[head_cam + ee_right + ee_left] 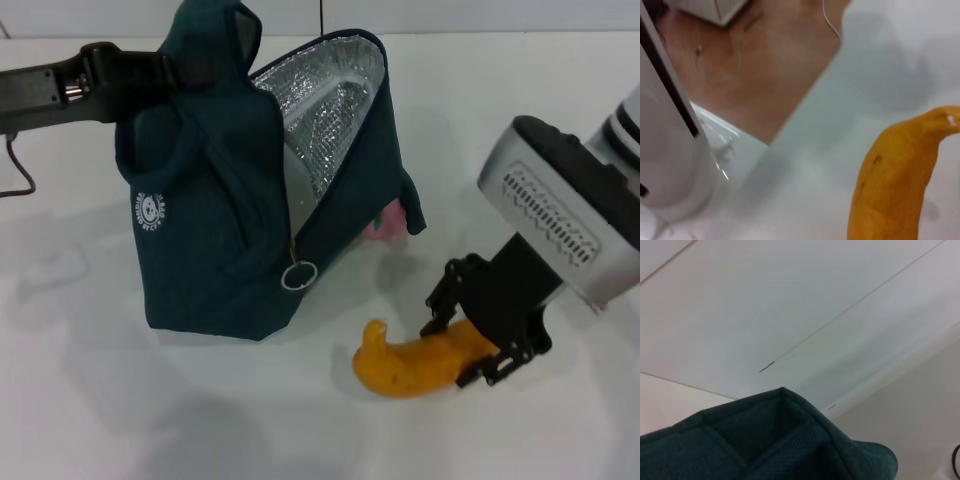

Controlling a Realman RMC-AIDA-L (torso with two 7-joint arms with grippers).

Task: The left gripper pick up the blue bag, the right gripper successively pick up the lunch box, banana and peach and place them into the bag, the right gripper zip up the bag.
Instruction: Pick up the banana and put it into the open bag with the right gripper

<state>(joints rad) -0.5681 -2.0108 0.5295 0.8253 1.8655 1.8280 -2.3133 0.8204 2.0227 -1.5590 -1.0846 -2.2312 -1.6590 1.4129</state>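
Observation:
The blue bag (210,230) stands upright on the white table, its mouth open and its silver lining showing. My left gripper (165,70) is shut on the bag's top and holds it up; the bag's fabric also shows in the left wrist view (765,440). The ring zip pull (298,275) hangs at the front. The banana (405,368) lies on the table to the right of the bag. My right gripper (462,350) is closed around its right end. The banana shows at the lower right of the right wrist view (890,185). The peach (385,222) peeks out behind the bag. The lunch box is hidden.
The white table (90,400) stretches in front and to the left of the bag. A black cable (15,170) hangs at the far left. The right wrist view shows the table's edge and brown floor (770,60) beyond it.

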